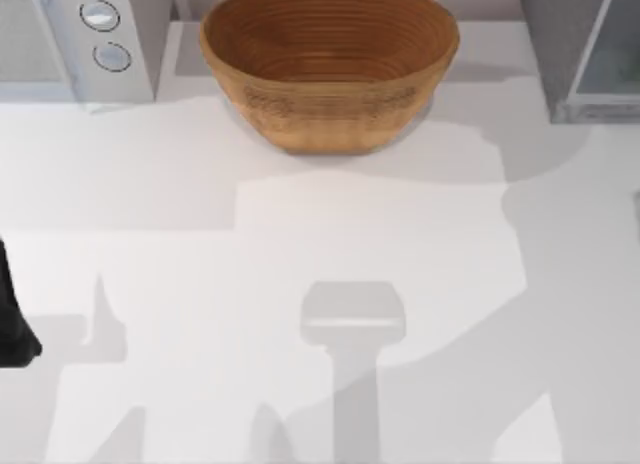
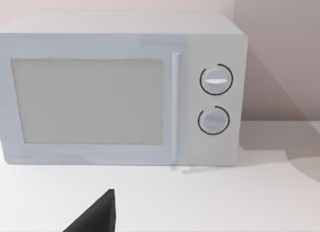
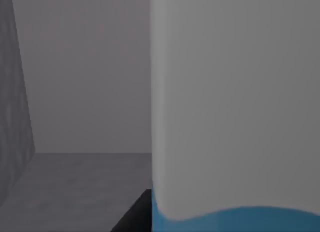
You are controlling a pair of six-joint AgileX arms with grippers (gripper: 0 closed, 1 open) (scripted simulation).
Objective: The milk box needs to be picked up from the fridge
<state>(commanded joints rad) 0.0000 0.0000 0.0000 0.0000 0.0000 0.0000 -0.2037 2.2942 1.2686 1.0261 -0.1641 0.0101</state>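
Presently, from the top view: a woven bowl (image 1: 328,64) stands at the back centre of the white table (image 1: 300,244); a white microwave (image 1: 75,39) with two round knobs occupies the back left corner, and the grey speckled fridge (image 1: 570,44), with its front open, the back right. My left arm (image 1: 12,314) sits parked at the table's left edge. Left wrist view: the microwave front (image 2: 120,92), door closed, and one dark fingertip (image 2: 97,217) of my left gripper; whether its fingers are apart or closed I cannot tell. Right wrist view: my right wrist is inside the fridge, grey wall (image 3: 12,102) and floor around it, pressed very close to the milk box (image 3: 235,117), which stands upright on the fridge floor; its white face above a sky-blue band. A dark finger edge (image 3: 135,217) lies just beside the carton, presumably positioned for grasping; I cannot tell whether that hand is clenched.
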